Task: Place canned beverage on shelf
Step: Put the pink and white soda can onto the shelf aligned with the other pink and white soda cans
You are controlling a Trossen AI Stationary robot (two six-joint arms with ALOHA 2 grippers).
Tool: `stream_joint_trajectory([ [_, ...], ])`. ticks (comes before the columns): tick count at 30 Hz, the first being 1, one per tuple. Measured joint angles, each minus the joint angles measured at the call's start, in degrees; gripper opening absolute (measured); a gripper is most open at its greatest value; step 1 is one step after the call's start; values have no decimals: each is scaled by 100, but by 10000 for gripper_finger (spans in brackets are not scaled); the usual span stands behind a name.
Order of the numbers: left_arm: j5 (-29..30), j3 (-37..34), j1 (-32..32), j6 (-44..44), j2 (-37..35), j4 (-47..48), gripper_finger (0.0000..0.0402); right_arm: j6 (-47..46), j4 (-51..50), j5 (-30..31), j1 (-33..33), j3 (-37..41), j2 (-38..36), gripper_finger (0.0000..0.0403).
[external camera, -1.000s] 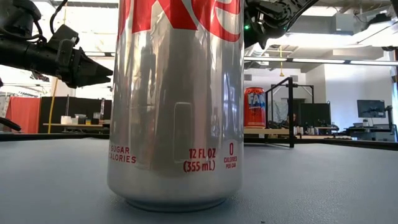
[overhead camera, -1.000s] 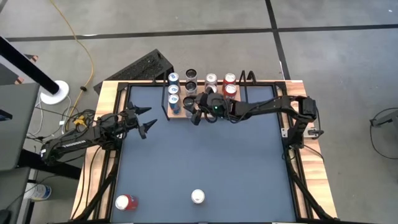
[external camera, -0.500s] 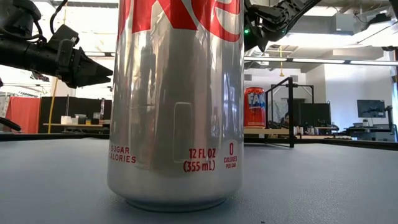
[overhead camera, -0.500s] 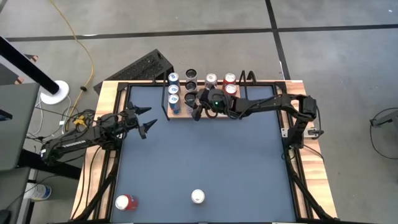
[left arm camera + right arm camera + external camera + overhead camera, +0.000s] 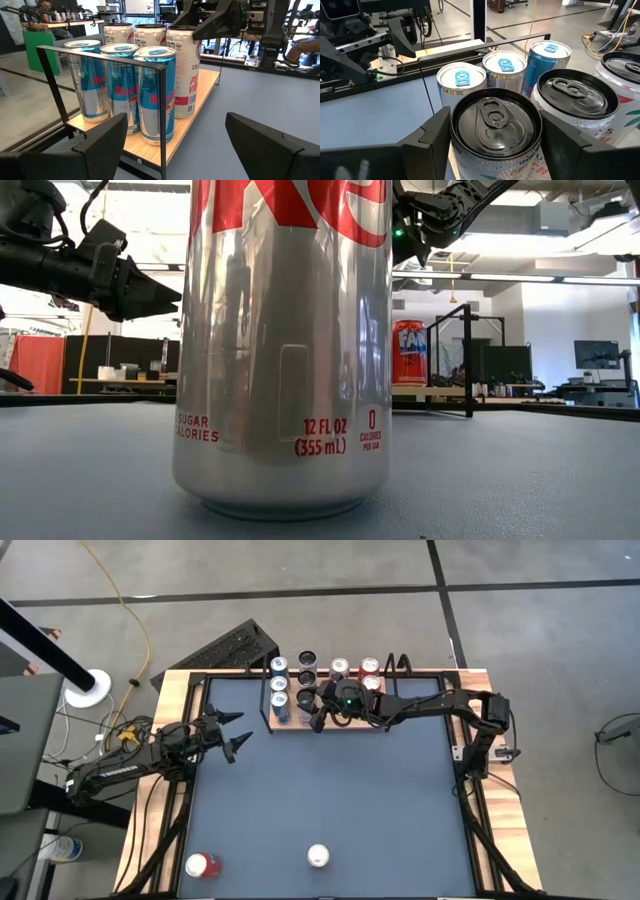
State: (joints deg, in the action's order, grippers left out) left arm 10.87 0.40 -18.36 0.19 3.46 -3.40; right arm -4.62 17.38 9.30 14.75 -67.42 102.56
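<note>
The shelf (image 5: 290, 726), a light-wood board in a black rail frame, stands at the table's far edge and holds several upright cans. My right gripper (image 5: 316, 712) reaches over its near edge from the table's right and is shut on a white can with a black top (image 5: 496, 125). That can stands beside two other black-topped cans (image 5: 575, 92) and to the right of a row of blue cans (image 5: 155, 95). My left gripper (image 5: 238, 735) hovers open left of the shelf with nothing between its fingers. A silver cola can (image 5: 318, 856) and a red can (image 5: 203, 865) stand near the table's near edge. My right gripper pinches the white can's upper wall (image 5: 457, 150), just under the rim, between its two fingers (image 5: 432, 142). The fingers come almost level from the table's right, tipped slightly down. The can is upright; in the left wrist view its base (image 5: 182, 114) looks down on the shelf board.
More cans, silver and red (image 5: 369, 667), fill the shelf's right part. The shelf's black rail (image 5: 100, 57) runs along its left end and corner. The silver cola can (image 5: 285, 350) fills the low view. The grey-blue tabletop (image 5: 330, 790) lies open between the shelf and the near cans.
My right gripper, still shut on the black-topped can, has moved a little toward the table's far edge, farther in over the shelf. The can has stayed upright.
</note>
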Motion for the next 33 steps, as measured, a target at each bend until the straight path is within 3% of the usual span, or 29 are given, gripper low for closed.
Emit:
stream_joint_trajectory([
  [17, 2, -1, -1, 0, 2, 0, 327, -35, -105, -2, 37, 20, 15, 312],
  [33, 0, 1, -1, 0, 2, 0, 327, -10, -400, 139, 23, 17, -133, 317],
])
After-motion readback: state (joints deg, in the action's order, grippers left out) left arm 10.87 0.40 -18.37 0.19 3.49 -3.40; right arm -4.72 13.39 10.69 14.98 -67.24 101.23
